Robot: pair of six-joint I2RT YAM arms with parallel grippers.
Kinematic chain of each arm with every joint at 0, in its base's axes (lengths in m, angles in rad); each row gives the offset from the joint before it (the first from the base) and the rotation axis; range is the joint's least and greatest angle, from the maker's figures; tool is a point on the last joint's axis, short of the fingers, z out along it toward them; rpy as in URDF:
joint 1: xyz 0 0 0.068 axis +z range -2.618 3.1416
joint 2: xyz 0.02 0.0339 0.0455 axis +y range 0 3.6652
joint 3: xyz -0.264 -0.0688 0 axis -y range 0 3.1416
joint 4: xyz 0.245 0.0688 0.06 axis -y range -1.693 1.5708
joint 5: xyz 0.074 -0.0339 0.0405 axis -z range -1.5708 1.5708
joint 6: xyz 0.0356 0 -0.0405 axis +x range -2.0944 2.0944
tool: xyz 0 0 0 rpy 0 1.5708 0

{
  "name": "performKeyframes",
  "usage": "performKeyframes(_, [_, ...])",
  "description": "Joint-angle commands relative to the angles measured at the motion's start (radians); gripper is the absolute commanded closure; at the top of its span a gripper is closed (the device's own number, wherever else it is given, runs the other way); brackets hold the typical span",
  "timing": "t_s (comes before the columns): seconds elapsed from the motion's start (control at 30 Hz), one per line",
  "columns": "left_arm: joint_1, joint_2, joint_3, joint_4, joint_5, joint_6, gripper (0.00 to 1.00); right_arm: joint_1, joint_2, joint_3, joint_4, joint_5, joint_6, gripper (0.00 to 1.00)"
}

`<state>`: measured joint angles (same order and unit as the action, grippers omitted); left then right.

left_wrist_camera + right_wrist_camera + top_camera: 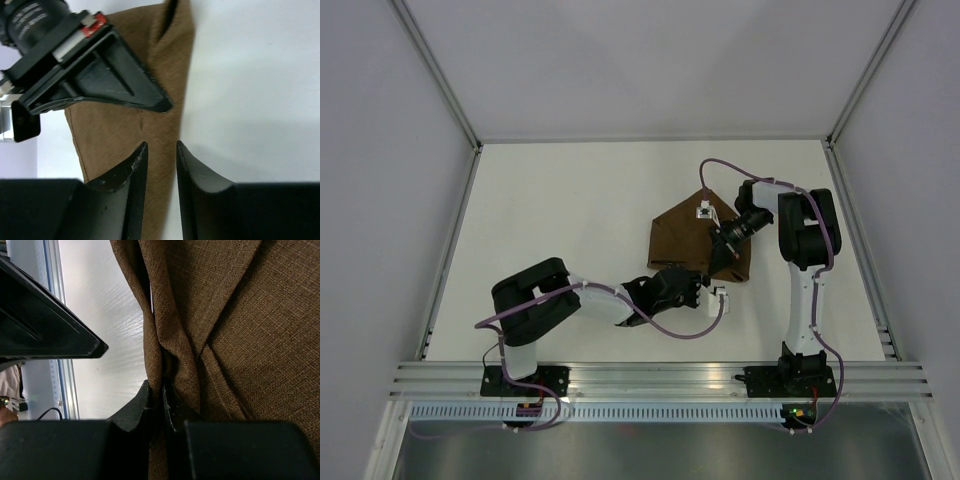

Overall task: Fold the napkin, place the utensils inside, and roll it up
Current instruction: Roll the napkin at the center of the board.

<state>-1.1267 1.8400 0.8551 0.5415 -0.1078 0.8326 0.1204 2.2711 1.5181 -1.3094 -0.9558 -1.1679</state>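
The brown napkin [680,235] lies rumpled and partly folded on the white table, right of centre. My right gripper [717,265] is shut on a bunched fold of it; in the right wrist view the cloth [250,340] is pinched between the jaws of that gripper [159,387]. My left gripper [703,285] sits at the napkin's near edge, just in front of the right one. Its jaws [161,145] stand a little apart, open, over the cloth's edge [125,130], with the right gripper's finger [115,75] close ahead. The utensils are out of view.
White enclosure walls [410,150] ring the table on three sides. An aluminium rail [650,375] carrying both arm bases runs along the near edge. The right arm's small white wrist camera sits over the napkin. The left arm's finger [50,330] shows beside the right gripper.
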Motion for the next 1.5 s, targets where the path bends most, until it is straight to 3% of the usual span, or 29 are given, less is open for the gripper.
performKeyframes(0.0, [-0.016, 0.028, 0.019, 0.054, -0.027, 0.083, 0.65, -0.011, 0.045, 0.039, 0.019, -0.011, -0.027, 1.0])
performKeyframes(0.7, [0.044, 0.123, 0.121, -0.046, 0.029, 0.148, 0.57, -0.039, 0.12, 0.111, -0.027, -0.004, -0.009, 1.0])
performKeyframes(1.23, [0.077, 0.169, 0.26, -0.353, 0.135, 0.115, 0.56, -0.041, 0.143, 0.14, -0.044, -0.004, 0.004, 1.0])
performKeyframes(1.47, [0.104, 0.199, 0.337, -0.475, 0.192, 0.079, 0.6, -0.041, 0.142, 0.142, -0.053, -0.006, -0.003, 1.0])
